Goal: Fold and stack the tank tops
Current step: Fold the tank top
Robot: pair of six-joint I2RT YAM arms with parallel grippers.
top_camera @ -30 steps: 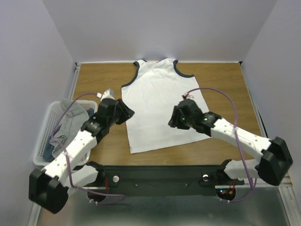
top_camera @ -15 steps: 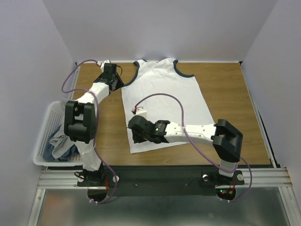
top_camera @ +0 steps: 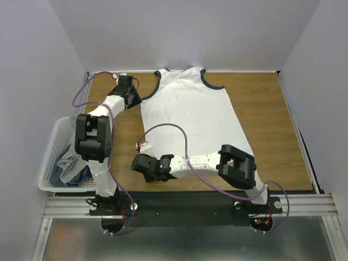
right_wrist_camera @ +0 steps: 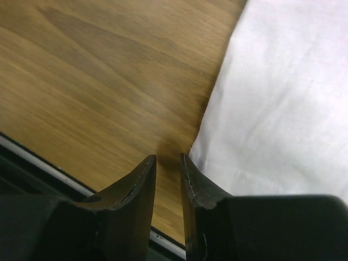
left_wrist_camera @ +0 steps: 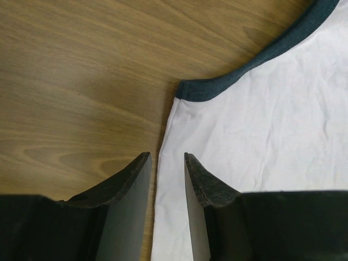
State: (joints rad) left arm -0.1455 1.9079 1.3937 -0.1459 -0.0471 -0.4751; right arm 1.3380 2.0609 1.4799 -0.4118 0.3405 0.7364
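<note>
Wooden table (top_camera: 266, 103) all around, so the white cloth is easy to read. The left pincer (left_wrist_camera: 166, 157) has its jaws a narrow slit apart, and the tank top (left_wrist_camera: 272, 136) side edge runs right under that slit, just below the navy armhole trim. It's not actually nipping cloth. The right pincer (right_wrist_camera: 167, 159) has the same small gap, sitting over bare wood with the hem corner just off its right finger, so nothing's caught there.

From the overhead view, the tank top (top_camera: 190, 119) lies lengthwise, neck at the top of the frame and hem at the bottom. The left pincer (top_camera: 134, 97) is at the upper left by the armhole. The right pincer (top_camera: 138, 164) is at the lower left, with its arm stretched along the hem. Both sit on the same long left edge, with the cloth off to the right, so I'd guess a lengthwise fold. Only the overhead shows the basket (top_camera: 51, 157) holding grey clothes (top_camera: 68, 162), and only the wrist views show the jaw gaps.
</note>
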